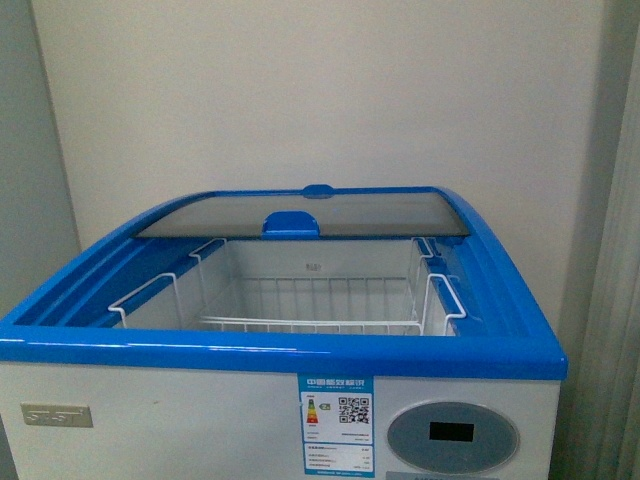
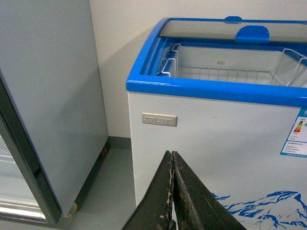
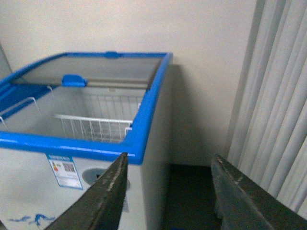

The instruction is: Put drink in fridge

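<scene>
The fridge is a white chest freezer with a blue top rim, right in front of me. Its curved glass lid is slid to the back, so the front half is open. White wire baskets hang inside and look empty. The fridge also shows in the left wrist view and in the right wrist view. My left gripper is shut and empty, low in front of the fridge's white front. My right gripper is open and empty by the fridge's right front corner. The drink is out of view.
A tall grey cabinet stands left of the fridge with a narrow floor gap between them. Pale vertical curtains hang to the right of the fridge. A plain wall is behind it.
</scene>
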Tool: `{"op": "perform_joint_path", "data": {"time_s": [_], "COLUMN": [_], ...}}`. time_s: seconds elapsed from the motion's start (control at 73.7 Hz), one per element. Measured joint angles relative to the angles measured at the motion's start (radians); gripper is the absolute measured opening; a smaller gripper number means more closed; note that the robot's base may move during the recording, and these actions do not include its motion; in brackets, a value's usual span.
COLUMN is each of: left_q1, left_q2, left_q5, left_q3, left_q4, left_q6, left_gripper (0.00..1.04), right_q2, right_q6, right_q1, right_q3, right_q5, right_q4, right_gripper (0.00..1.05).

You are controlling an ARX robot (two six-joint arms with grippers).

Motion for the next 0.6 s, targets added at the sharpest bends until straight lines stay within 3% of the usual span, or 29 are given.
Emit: {"op": "perform_joint_path", "data": {"time_s": [0.244, 0.597], "left_q1": [0.000, 0.000], "left_q2": [-0.001, -0.001], "left_q5": [0.000, 0.000], "left_q3": [0.000, 0.000], "left_q4": [-0.001, -0.001], "left_q6": [0.000, 0.000], "left_gripper": [0.03, 0.03], "right_q2": [-0.100, -0.187], "right_q6": [-0.016, -0.019], "right_q1": [-0.002, -0.002], "right_q3": [-0.182, -0.323], "right_q5": [0.000, 0.000], "right_q4": [0.074, 0.121], "right_gripper": [0.03, 0.03]}}
